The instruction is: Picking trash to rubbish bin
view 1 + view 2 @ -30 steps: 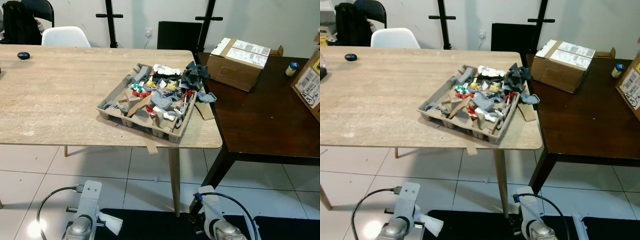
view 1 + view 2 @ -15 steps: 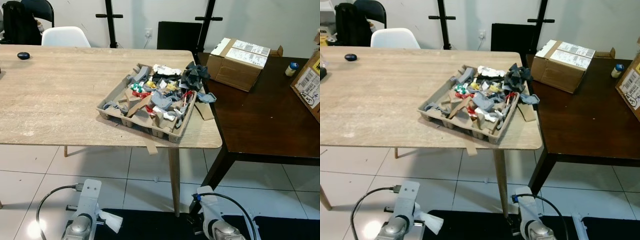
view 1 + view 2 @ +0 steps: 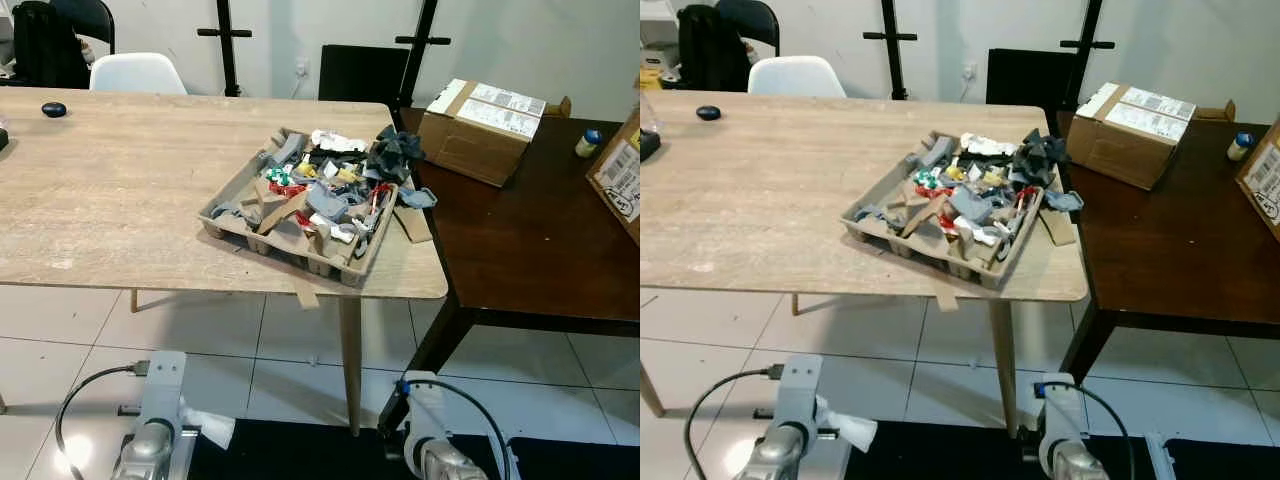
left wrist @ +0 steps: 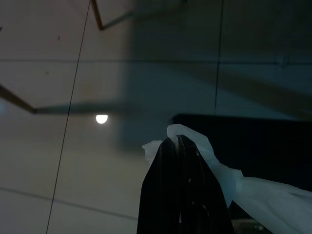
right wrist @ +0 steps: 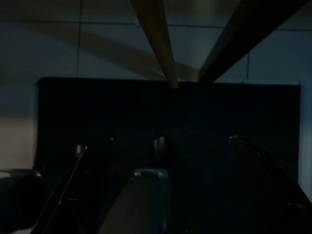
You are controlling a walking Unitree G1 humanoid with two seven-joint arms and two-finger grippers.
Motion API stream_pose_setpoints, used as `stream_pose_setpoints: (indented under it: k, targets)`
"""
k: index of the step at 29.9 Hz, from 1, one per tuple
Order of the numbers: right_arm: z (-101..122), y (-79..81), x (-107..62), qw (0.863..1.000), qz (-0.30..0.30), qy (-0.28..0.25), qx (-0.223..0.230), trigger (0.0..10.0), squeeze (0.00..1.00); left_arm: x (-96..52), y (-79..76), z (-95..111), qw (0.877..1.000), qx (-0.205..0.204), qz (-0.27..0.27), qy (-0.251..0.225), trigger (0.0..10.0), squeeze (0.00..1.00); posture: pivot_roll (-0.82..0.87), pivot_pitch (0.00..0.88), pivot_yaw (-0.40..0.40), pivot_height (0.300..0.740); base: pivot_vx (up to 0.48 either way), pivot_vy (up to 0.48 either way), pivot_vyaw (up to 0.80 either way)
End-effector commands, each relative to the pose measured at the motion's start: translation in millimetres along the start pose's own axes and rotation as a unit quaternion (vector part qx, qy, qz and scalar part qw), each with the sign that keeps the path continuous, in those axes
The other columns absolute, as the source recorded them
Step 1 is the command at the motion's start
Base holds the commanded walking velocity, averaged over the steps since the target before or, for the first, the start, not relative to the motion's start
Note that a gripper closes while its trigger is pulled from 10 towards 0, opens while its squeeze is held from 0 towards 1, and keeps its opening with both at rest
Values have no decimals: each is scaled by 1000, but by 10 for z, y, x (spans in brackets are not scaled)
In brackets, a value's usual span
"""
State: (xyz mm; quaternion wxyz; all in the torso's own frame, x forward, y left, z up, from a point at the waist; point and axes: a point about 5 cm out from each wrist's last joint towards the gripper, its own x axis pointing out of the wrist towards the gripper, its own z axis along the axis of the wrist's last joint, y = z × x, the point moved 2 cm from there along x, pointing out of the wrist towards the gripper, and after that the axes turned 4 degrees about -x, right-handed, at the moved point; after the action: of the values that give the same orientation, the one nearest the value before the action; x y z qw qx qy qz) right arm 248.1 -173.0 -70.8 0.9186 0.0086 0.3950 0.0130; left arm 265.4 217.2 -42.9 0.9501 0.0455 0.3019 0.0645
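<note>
Left wrist view: left gripper pinching white tissue, below table; soft, light, crushable; right gripper's opening indeterminable

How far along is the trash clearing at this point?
No bin shows, so nothing looks finished. In hand: the left pincer is shut on a white tissue, low by the floor. Left: the cardboard tray on the light table is piled with scraps.

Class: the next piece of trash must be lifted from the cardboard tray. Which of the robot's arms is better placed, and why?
Right, probably. The left gripper is shut on a white wrapper. The right gripper looks open and holds nothing, and the tray sits nearer that side.
</note>
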Motion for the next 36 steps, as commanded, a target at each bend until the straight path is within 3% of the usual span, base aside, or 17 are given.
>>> stream_pose_setpoints:
  k: [1,3,4,7,10,16,23,28,36]
  targets:
    - [-64,31,-7,1000,4,8,23,10000,0,-7,16,-72,1000,10,-4,20,10000,0,170,88,7,740,0,0,0]
    - [-79,24,-11,1000,4,10,23,10000,0,-9,-6,-82,1000,10,-5,21,10000,0,165,93,11,740,0,0,0]
    - [-138,-12,-24,999,-9,22,-30,10000,0,-3,-67,-76,1000,12,-15,22,10000,0,131,109,19,740,0,0,0]
    - [-168,-108,-46,998,-32,18,-58,10000,0,-6,-175,-92,999,14,-35,24,10000,0,102,118,29,740,0,0,0]
    - [-168,-276,-82,997,-69,3,-41,10000,0,-20,-271,-144,998,7,-49,35,10000,0,54,138,39,740,0,0,0]
    - [-218,-406,-126,993,-113,1,-45,10000,0,-30,-335,-175,997,6,-68,42,10000,0,38,160,47,740,0,0,0]
    - [-328,-320,-136,993,-102,14,-56,10000,0,-42,-196,-225,998,-4,-49,46,10000,0,46,178,13,740,0,0,0]
    - [-323,-192,-114,995,-93,11,-34,10000,0,-58,-79,-271,998,-3,-33,50,10000,0,60,188,-23,740,0,0,0]
    - [-364,-247,-130,995,-96,20,-33,10000,0,-73,-160,-282,998,-17,-37,42,10000,0,58,183,-10,740,0,0,0]
